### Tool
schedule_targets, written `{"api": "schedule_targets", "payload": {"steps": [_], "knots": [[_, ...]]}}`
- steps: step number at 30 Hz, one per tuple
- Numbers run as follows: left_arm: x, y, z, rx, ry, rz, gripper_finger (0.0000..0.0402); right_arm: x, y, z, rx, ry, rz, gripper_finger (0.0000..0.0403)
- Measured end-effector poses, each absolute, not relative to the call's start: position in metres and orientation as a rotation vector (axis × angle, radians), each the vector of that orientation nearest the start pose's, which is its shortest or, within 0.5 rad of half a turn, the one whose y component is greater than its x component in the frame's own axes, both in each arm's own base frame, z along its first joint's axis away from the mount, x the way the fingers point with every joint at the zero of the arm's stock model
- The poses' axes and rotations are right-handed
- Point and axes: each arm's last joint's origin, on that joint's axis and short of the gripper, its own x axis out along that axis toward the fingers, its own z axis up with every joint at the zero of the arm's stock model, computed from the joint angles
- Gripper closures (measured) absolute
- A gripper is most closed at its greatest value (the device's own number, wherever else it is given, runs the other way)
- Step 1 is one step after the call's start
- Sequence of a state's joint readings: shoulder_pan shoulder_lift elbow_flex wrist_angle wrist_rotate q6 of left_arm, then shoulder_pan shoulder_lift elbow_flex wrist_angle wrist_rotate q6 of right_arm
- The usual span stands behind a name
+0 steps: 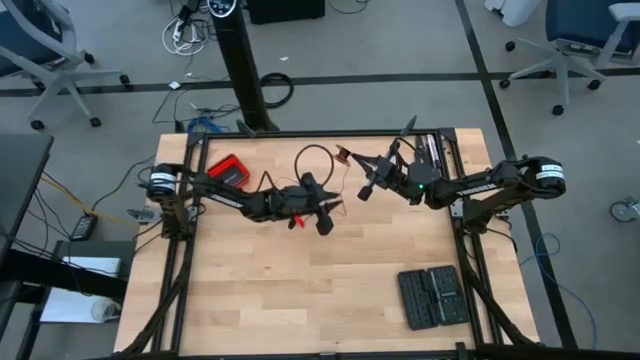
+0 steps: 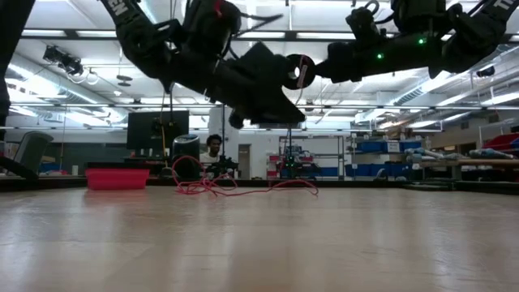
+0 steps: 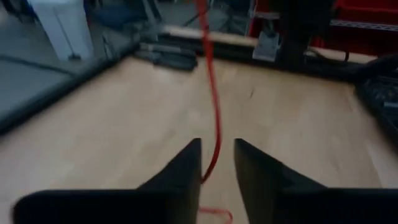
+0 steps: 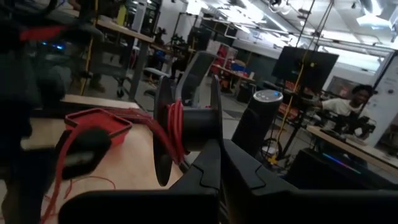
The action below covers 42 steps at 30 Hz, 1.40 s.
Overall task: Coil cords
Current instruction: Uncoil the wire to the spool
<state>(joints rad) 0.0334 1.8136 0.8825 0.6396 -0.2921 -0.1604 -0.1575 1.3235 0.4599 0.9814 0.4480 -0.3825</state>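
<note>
While most of it lies in loose loops on the far half of the table (image 1: 300, 300), the thin red wire (image 2: 243, 186) also rises in a strand that passes between the parted fingers of the left gripper (image 3: 217, 163), which does not pinch it. Part is wound on a dark spool (image 4: 186, 127), on whose flange the right gripper (image 4: 219, 163) is clamped, above the table's far edge. A red box (image 1: 229, 170) sits near the far left corner.
</note>
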Motion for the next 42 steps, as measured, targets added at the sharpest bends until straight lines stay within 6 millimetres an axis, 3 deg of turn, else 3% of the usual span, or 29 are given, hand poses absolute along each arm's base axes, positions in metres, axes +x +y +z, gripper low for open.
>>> {"api": "schedule_targets", "payload": {"steps": [4,8,14,26,35,42], "knots": [[0.366,0.015,0.168,-0.179,0.321,0.347,0.0247,0.248,-0.051,0.223,-0.381,0.009,-0.619,0.0403],[0.361,0.007,0.176,-0.195,0.355,0.333,0.023,0.248,-0.051,0.223,-0.391,0.013,-0.621,0.0403],[0.355,0.007,0.191,-0.18,0.329,0.364,0.0234,0.248,-0.051,0.223,-0.389,0.013,-0.621,0.0403],[0.36,0.009,0.202,-0.207,0.194,0.431,0.0234,0.248,-0.05,0.227,-0.349,-0.037,-0.619,0.0403],[0.376,0.02,0.198,-0.224,0.107,0.463,0.0235,0.248,-0.05,0.226,-0.351,-0.036,-0.615,0.0403],[0.377,0.026,0.205,-0.191,0.039,0.498,0.0235,0.248,-0.05,0.226,-0.352,-0.027,-0.613,0.0403]]}}
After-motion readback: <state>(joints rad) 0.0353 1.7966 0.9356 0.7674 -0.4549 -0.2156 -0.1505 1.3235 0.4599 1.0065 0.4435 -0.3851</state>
